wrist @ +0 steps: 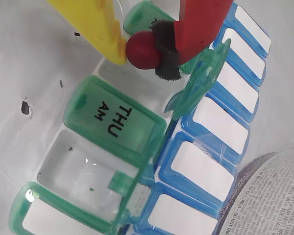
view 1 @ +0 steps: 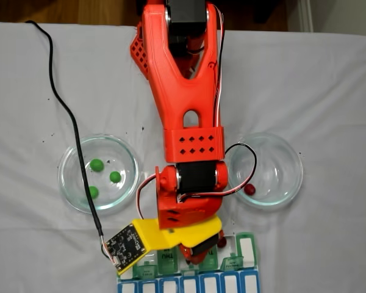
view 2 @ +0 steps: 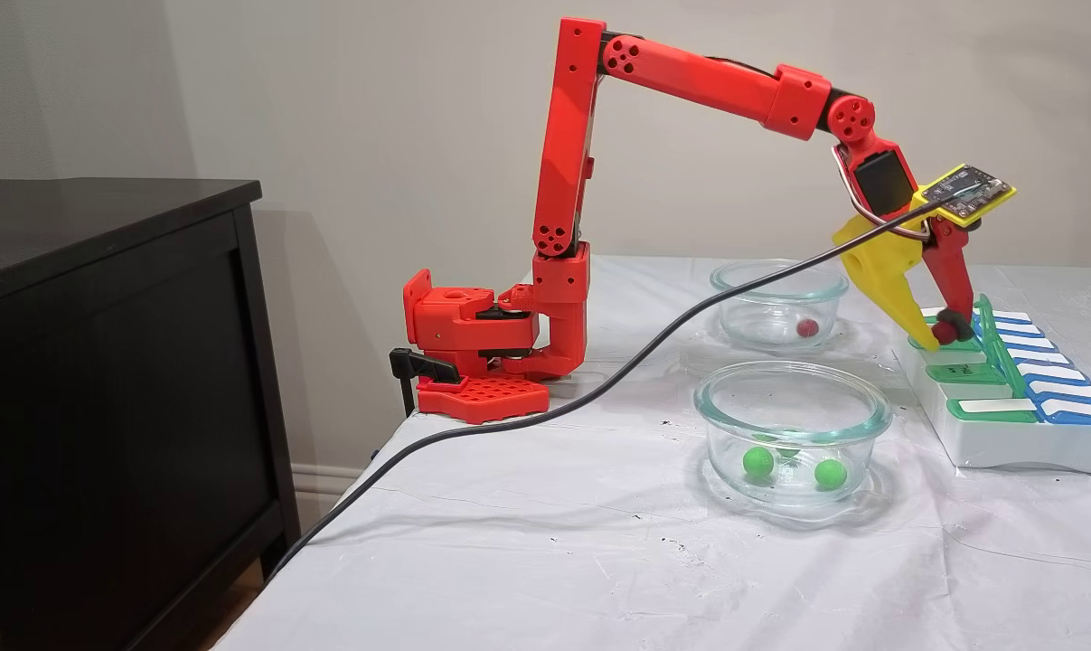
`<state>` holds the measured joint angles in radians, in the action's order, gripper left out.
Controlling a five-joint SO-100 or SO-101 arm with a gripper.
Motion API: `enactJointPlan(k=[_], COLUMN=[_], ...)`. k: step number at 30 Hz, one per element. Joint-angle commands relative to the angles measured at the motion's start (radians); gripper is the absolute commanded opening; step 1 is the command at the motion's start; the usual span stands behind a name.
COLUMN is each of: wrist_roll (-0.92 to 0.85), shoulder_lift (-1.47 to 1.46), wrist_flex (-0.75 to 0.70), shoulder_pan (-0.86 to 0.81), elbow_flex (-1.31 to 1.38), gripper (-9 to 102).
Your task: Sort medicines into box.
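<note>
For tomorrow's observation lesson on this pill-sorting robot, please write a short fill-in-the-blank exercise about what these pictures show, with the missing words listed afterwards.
1. The gripper holds a pill whose colour is dark ____.
2. The dish on the left of a fixed view holds ____ green pills.
3. In the wrist view, the closed green lid beside the open compartment reads ____ AM.
4. The other dish holds ____ red pill.

Missing words: red; three; THU; one
</note>
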<state>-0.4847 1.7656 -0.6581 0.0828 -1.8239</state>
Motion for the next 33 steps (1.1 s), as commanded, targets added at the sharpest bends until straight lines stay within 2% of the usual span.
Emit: enactJointPlan(k=[1, 5, 7, 12, 16, 20, 22, 27, 33], wrist_roll=[-0.034, -0.051, -0.043, -0.029, -0.035, -0.031, -0.057, -0.130, -0.060], shoulder_lift=[0.029, 0.020, 0.021, 0.035, 0.094, 0.178, 0.247, 0.431, 0.457], wrist_flex=[0.077, 0.087, 0.087, 0.035, -0.058, -0.238, -0.282, -0.222, -0.331], shoulder_pan=[-0.012, -0.014, -0.014, -0.006, 0.009, 0.046, 0.089, 0.221, 0.396], elbow_flex=[0.018, 0.011, 0.006, 0.018, 0.049, 0.146, 0.141, -0.046, -0.061], gripper=[5, 22, 26, 27, 19, 5, 0, 0, 0])
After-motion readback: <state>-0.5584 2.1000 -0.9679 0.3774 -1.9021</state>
